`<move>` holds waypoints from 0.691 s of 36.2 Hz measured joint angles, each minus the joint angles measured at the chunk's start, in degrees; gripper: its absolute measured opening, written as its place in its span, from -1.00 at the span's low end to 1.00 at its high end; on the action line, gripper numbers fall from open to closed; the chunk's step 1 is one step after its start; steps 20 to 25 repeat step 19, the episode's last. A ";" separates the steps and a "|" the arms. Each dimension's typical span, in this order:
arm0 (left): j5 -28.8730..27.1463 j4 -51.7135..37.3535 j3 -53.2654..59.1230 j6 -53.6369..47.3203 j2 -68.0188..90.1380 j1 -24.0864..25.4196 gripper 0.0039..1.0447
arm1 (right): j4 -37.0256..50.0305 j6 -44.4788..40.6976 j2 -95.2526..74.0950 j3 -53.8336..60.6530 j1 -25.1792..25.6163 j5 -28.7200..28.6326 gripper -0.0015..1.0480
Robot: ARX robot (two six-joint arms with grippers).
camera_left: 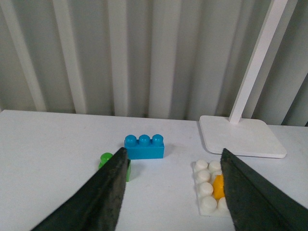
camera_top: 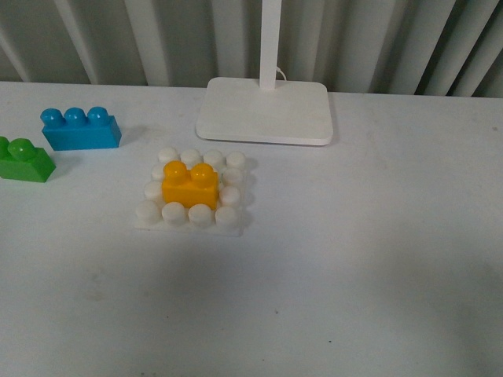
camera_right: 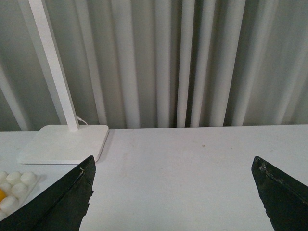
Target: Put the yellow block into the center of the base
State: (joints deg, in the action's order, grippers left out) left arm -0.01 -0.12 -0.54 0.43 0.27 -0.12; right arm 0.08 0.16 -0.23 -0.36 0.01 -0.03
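Observation:
The yellow block sits upright on the middle studs of the white studded base on the table. Neither arm shows in the front view. In the left wrist view the base and a sliver of the yellow block lie partly behind one finger. My left gripper is open and empty, back from the base. My right gripper is open and empty over bare table. The base's corner shows at the edge of the right wrist view.
A blue three-stud brick and a green brick lie left of the base. A white lamp stand with its pole stands behind the base. A pleated grey curtain runs along the table's far edge.

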 joint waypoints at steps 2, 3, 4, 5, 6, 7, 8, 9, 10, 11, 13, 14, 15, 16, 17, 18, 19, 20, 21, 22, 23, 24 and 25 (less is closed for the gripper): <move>0.00 0.00 0.00 0.00 0.00 0.00 0.27 | 0.00 0.00 0.00 0.00 0.00 0.00 0.82; 0.00 0.00 0.00 0.00 0.00 0.00 0.34 | 0.00 0.00 -0.02 0.02 0.00 0.00 0.82; 0.02 0.00 0.00 0.00 0.00 0.00 0.45 | 0.00 0.00 0.00 0.02 0.00 0.00 0.82; 0.00 0.00 0.00 0.00 0.00 0.00 0.52 | 0.00 0.00 0.00 0.00 0.00 0.00 0.82; 0.02 0.00 0.00 0.00 0.00 0.00 0.58 | 0.00 0.00 0.00 0.00 0.00 0.00 0.82; 0.00 0.00 0.00 0.00 0.00 0.00 0.65 | 0.00 0.00 -0.02 0.02 0.00 0.00 0.82; 0.02 0.00 0.00 0.00 0.00 0.00 0.79 | 0.00 0.00 0.00 0.02 0.00 0.00 0.82; 0.00 0.00 0.00 0.00 0.00 0.00 0.89 | 0.00 0.00 -0.02 0.00 0.00 -0.02 0.82; 0.00 0.00 0.00 -0.11 0.00 0.00 0.92 | 0.00 0.00 0.00 0.00 0.00 0.00 0.82; 0.00 0.00 0.00 -0.11 0.00 0.00 0.88 | 0.00 0.00 -0.02 0.00 0.00 0.00 0.82; 0.00 0.00 0.00 -0.13 0.00 0.00 0.89 | 0.00 0.00 -0.02 0.02 0.00 0.00 0.82; 0.00 0.00 0.00 -0.13 0.00 0.00 0.88 | 0.00 0.00 0.00 0.00 0.00 0.00 0.82; 0.00 0.00 0.00 -0.13 0.00 0.00 0.88 | 0.00 0.00 0.00 0.02 0.00 0.00 0.82; 0.00 0.00 0.00 -0.13 0.00 0.00 0.88 | 0.00 0.00 0.00 0.00 0.00 0.00 0.82; 0.00 0.00 0.00 -0.13 0.00 0.00 0.88 | 0.00 0.00 0.00 0.00 0.00 -0.02 0.82; 0.00 0.00 0.00 -0.13 0.00 0.00 0.88 | 0.00 0.00 0.00 0.00 0.00 0.00 0.82; 0.00 0.00 0.00 -0.13 0.00 0.00 0.88 | 0.00 0.00 0.00 0.00 0.00 0.00 0.82; 0.00 0.00 0.00 -0.13 0.00 0.00 0.88 | 0.00 0.00 0.00 0.00 0.00 0.00 0.82; 0.00 0.00 0.00 -0.13 0.00 0.00 0.88 | 0.00 0.00 0.00 0.00 0.00 0.00 0.82; 0.00 0.00 0.00 -0.13 0.00 0.00 0.88 | 0.00 0.00 0.00 0.00 0.00 0.00 0.82; 0.00 0.00 0.00 -0.13 0.00 0.00 0.88 | 0.00 0.00 0.00 0.00 0.00 0.00 0.82; 0.00 0.00 0.00 -0.13 0.00 0.00 0.88 | 0.00 0.00 0.00 0.00 0.00 0.00 0.82; 0.00 0.00 0.00 -0.13 0.00 0.00 0.88 | 0.00 0.00 0.00 0.00 0.00 0.00 0.82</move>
